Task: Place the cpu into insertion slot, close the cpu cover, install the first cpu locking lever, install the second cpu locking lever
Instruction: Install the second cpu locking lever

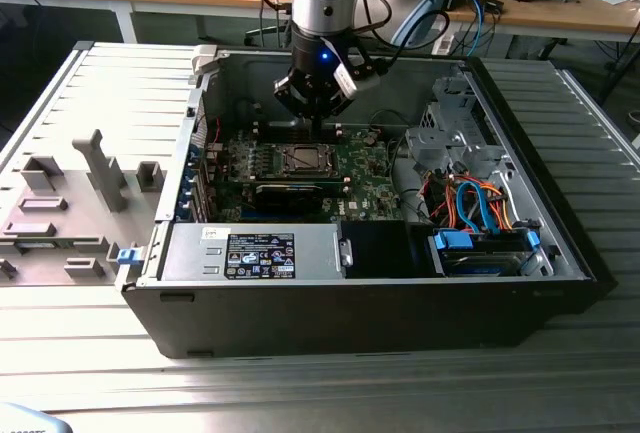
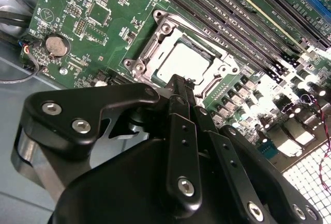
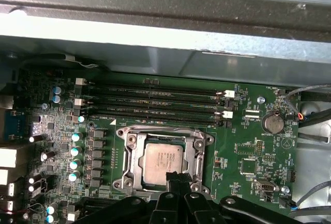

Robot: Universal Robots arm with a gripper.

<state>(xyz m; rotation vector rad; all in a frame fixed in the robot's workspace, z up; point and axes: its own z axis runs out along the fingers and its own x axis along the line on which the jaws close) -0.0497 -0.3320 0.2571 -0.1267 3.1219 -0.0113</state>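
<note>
Chip: the cpu [image 3: 163, 158] is seen seated flat in the insertion slot [image 3: 135, 158], its grey top facing up in both wrist views.
Frame: the cpu cover [image 2: 222, 69] is judged to lie closed around the chip, its opening leaving the top exposed.
Gripper: the gripper [image 3: 177, 178] is held just above the socket's edge with its fingers brought together; nothing is gripped.
Board: the green board [image 1: 360, 178] lies on the floor of the open computer case [image 1: 560, 243], so access is gained from above.
</note>
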